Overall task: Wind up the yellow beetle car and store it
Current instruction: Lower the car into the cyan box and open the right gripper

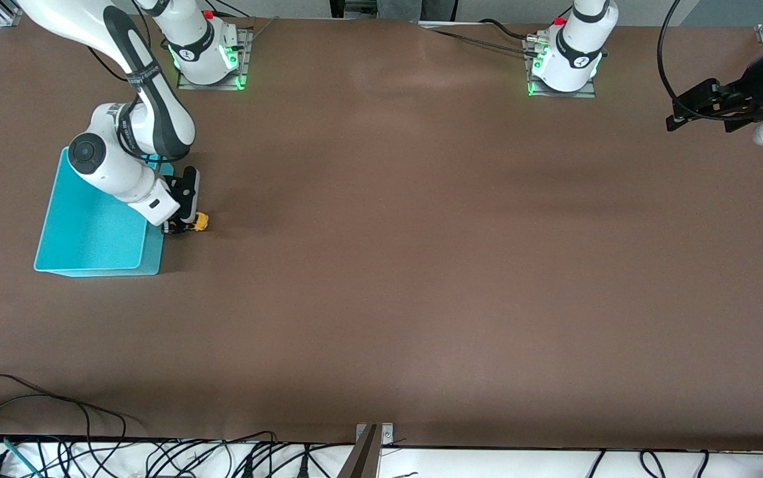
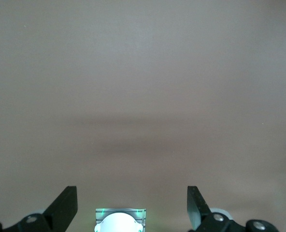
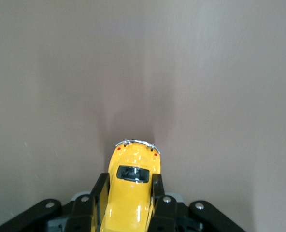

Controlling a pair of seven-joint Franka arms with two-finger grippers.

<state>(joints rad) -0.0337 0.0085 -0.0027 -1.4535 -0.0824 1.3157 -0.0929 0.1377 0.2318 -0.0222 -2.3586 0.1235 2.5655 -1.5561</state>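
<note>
The right gripper (image 3: 129, 203), fingers clamped on the yellow beetle car (image 3: 132, 186) just above the tabletop (image 1: 421, 265) beside the turquoise bin (image 1: 89, 232), may let the smooth body slip during winding, while the left gripper (image 2: 132, 205) waits, fingers apart

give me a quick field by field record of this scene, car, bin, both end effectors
car: yellow beetle car held just above the table beside the turquoise bin, toward the right arm's end
bin: open, nothing seen inside
right end effector: low at the table, shut on the car's sides
left end effector: open, holding nothing, waiting above bare table at the left arm's end
table: brown surface
stage: car gripped, not yet in the bin
</note>
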